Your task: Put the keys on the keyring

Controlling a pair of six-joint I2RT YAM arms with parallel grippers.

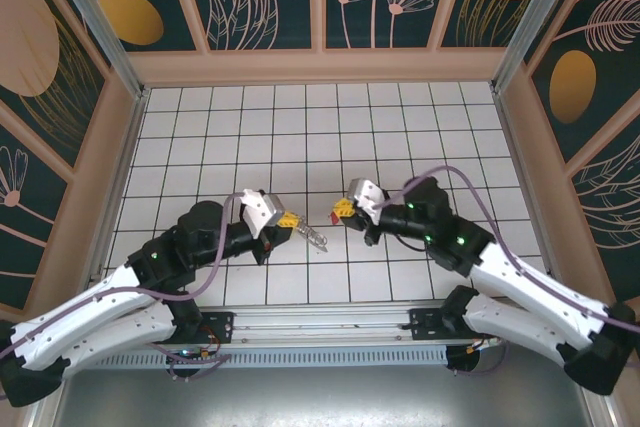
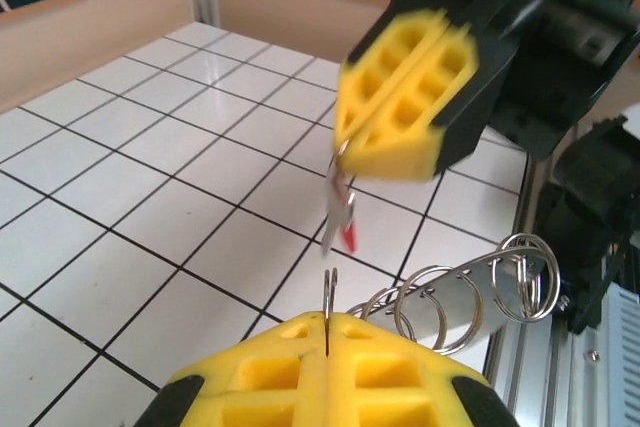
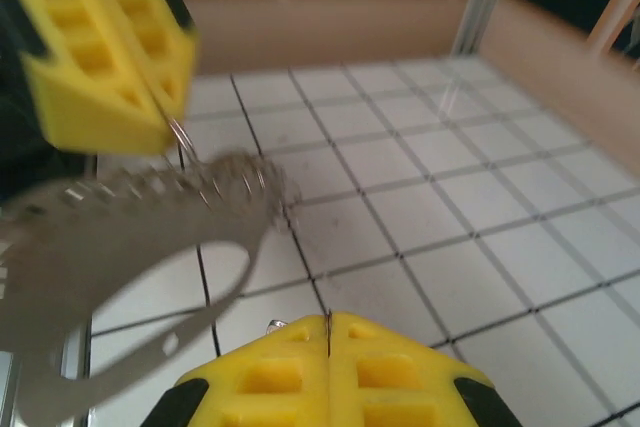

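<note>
Two white-and-black robot arms are reaching toward each other over a white tiled table [image 1: 300, 127] with dark grid lines, walled in by tan-framed panels painted with pale leaves on dark green. In the overhead view, the left gripper [image 1: 287, 218] and the right gripper [image 1: 344, 209] are facing each other over the front half of the table, close together but not touching. The left gripper's yellow ribbed fingers are pressed together, pinching the thin grey wire keyring [image 2: 330, 295]. Its wrist camera is showing a short piece of that wire standing upright from between the fingertips, with a row of shiny wire loops [image 2: 450, 297] curling away to the right. From the right wrist camera, a large, blurred flat silver metal piece [image 3: 120, 237] with a wide oval opening is spreading out beside the left gripper's fingers, joined to the coils. The right gripper's yellow fingers are also pressed together, pinching the top end of the small silver metal key with a red plastic head [image 2: 339, 209]. The key is dangling straight down from the fingertips in the air above the tiles, its red part lowest. In the left wrist view the key is hanging just above the upright wire of the keyring, near it but apart from it.
</note>
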